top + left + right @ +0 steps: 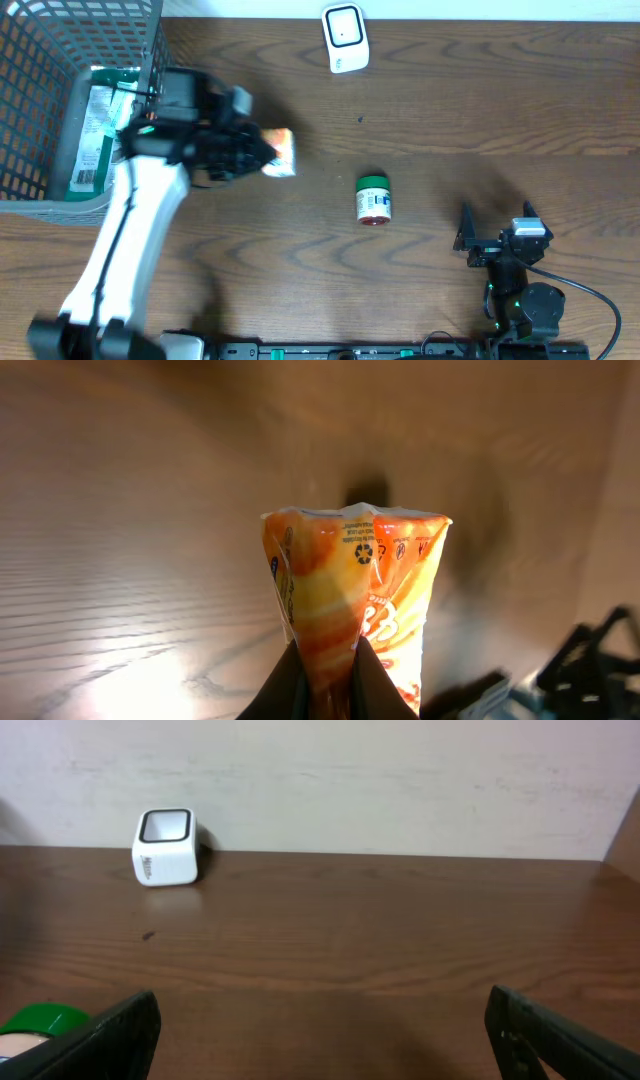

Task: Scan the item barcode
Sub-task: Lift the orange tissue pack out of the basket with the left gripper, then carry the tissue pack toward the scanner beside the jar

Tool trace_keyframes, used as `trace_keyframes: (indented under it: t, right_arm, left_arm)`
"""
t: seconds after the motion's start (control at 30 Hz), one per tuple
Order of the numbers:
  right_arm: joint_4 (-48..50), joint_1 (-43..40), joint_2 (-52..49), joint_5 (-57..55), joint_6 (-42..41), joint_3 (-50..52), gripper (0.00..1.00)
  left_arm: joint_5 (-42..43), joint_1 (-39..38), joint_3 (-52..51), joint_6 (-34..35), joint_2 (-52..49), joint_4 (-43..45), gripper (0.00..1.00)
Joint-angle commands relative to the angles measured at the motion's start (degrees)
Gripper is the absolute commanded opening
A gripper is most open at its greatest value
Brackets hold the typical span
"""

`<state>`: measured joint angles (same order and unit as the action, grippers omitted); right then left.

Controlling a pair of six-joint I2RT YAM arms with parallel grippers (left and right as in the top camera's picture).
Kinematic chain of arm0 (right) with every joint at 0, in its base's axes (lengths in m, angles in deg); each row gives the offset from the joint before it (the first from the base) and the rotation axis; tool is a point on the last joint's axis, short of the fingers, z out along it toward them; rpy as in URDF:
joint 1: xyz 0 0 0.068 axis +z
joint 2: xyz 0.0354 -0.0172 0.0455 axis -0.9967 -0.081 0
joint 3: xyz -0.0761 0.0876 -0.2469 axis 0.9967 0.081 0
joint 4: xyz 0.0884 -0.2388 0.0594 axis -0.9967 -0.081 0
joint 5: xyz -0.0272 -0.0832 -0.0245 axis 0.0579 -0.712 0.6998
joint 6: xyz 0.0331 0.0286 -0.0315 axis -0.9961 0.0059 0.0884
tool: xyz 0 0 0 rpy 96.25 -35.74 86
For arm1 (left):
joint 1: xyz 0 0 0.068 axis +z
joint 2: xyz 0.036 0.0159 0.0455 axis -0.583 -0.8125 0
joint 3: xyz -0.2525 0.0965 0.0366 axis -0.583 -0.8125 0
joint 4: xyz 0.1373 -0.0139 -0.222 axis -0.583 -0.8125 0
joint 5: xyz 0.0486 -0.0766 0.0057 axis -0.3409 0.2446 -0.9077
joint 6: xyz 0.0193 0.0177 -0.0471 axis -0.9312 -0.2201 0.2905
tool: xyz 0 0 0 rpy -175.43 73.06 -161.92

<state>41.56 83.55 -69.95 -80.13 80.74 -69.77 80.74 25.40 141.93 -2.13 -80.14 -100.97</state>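
Observation:
An orange and yellow snack packet (282, 153) hangs well above the table left of centre, with my left gripper (262, 156) shut on its end. In the left wrist view the packet (352, 585) stands upright, pinched between the two dark fingers (283, 688); no barcode shows on this face. The white barcode scanner (344, 37) sits at the far edge of the table, also seen in the right wrist view as a small white box (166, 846). My right gripper (497, 226) rests near the front right, open and holding nothing.
A small jar with a green lid (374, 198) lies mid-table, and its lid (40, 1023) shows at the lower left of the right wrist view. A grey mesh basket (150, 55) at the far left holds a green and white packet (95, 135).

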Motion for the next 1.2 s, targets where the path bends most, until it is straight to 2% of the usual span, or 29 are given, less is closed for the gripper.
trace_keyframes:
  t: [0.0, 0.2, 0.5, 0.63, 0.77, 0.97, 1.0, 1.17]
  right_arm:
    - [-0.2, 0.8, 0.3, -0.3, -0.4, 0.0, 0.99]
    - [-0.2, 0.8, 0.3, -0.3, -0.4, 0.1, 0.99]
    - [-0.2, 0.8, 0.3, -0.3, -0.4, 0.0, 0.99]
    - [-0.2, 0.8, 0.3, -0.3, -0.4, 0.0, 0.99]
    - [-0.2, 0.8, 0.3, -0.3, -0.4, 0.1, 0.99]
    - [-0.2, 0.8, 0.3, -0.3, -0.4, 0.0, 0.99]
    - [-0.2, 0.8, 0.3, -0.3, -0.4, 0.1, 0.99]
    - [-0.2, 0.8, 0.3, -0.3, -0.4, 0.0, 0.99]
  left_arm:
    - [-0.5, -3.7, -0.2, -1.4, -4.6, 0.8, 0.08]
    - [-2.0, -8.9, -0.2, -1.0, -12.7, 4.6, 0.07]
    - [-31.1, -20.2, -0.2, 9.5, -16.8, 9.3, 0.08]
    - [-37.4, -23.8, -0.2, 13.0, -17.4, 13.2, 0.08]
    - [-41.9, -26.1, -0.2, 16.5, -18.4, 14.0, 0.08]
    - [-46.2, -29.6, -0.2, 16.5, -19.3, 14.7, 0.08]
    - [-46.2, -29.9, -0.2, 16.5, -19.4, 14.7, 0.12]
    - [-46.2, -31.5, -0.2, 16.5, -19.4, 14.9, 0.17]
